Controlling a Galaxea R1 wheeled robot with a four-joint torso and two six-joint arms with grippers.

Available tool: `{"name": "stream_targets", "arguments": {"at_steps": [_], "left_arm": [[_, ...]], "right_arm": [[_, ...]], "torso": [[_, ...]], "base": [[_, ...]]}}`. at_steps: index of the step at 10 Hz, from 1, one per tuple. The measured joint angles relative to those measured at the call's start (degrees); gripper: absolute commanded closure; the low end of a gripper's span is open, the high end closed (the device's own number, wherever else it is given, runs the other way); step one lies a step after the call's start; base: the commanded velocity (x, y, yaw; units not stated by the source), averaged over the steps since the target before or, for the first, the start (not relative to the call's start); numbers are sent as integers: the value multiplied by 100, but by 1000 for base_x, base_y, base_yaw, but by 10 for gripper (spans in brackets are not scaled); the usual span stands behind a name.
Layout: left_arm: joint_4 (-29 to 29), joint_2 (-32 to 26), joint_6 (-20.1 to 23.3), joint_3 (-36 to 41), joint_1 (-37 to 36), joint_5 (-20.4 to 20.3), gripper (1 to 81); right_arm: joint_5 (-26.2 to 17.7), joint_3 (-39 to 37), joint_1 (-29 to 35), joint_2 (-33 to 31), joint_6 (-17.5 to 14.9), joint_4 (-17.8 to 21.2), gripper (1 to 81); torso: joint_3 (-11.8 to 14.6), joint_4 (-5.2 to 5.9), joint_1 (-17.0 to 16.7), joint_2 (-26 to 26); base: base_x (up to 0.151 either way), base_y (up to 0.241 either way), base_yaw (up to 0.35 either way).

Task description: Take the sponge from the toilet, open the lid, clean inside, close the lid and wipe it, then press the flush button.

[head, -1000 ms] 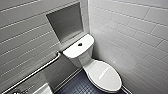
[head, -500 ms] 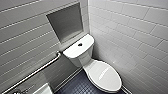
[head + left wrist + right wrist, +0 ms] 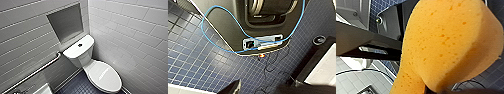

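The white toilet stands in the corner of tiled walls. Its lid lies down over the bowl. The small dark flush button sits in the middle of the tank top. In the right wrist view the orange sponge looms large and close, pinched at its narrow end by my right gripper, which is shut on it. My left gripper hangs over the dark blue tiled floor with its two fingers wide apart and nothing between them.
A metal grab bar runs along the left wall below a recessed niche. The right wall stands close beside the bowl. A white fixture's corner shows at lower left. A blue cable loops over the robot's base.
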Motion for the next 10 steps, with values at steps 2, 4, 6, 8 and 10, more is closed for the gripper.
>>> {"name": "stream_targets", "arguments": {"at_steps": [2,4,6,8,10], "left_arm": [[1,55,4,-72,-11,4,10],[1,204,4,-207,-5,-9,10],[1,322,1,-475,-18,2,10],[6,444,1,-528,22,-9,10],[6,457,1,-530,30,-17,10]], "right_arm": [[62,984,354,-718,21,16,811],[62,1615,885,-1367,56,46,811],[24,2100,1571,-1573,69,63,811],[-321,2302,2200,-1730,95,89,811],[-839,2371,2966,-1653,108,172,811]], "torso": [[-26,0,231,-378],[-258,0,481,-776],[-374,0,660,-1053],[-409,0,708,-1123],[-411,0,713,-1117]], "base": [[0,0,0],[0,0,0],[0,0,0],[0,0,0],[0,0,0]]}}
